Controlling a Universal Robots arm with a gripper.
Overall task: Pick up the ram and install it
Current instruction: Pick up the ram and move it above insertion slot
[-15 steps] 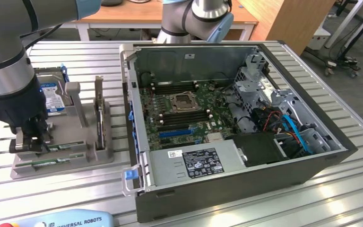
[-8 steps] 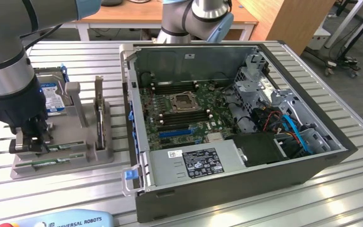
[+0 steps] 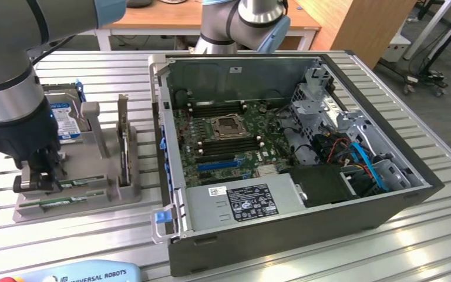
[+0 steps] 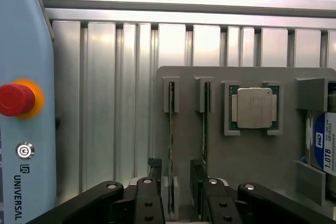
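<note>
Two rams stand on edge in the slots of a grey holder [image 4: 247, 166]. In the wrist view my gripper [image 4: 175, 166] is low over the holder with its black fingers [image 4: 154, 167] on either side of one ram [image 4: 170, 124], a thin green stick, with gaps left beside it. The second ram [image 4: 205, 124] stands in the neighbouring slot, just outside the other finger. In the exterior view the gripper [image 3: 39, 176] is down at the holder's end on the exterior view's left, with the green rams [image 3: 73, 183] beside it. The gripper is open and holds nothing.
A square silver processor [image 4: 253, 108] and a hard drive [image 4: 323, 145] with a blue-white label sit in the same holder [image 3: 115, 197]. The open computer case [image 3: 382, 202] with its motherboard [image 3: 225, 138] stands to the exterior view's right. A teach pendant [image 4: 23, 103] lies by the holder on the slatted table [image 4: 105, 87].
</note>
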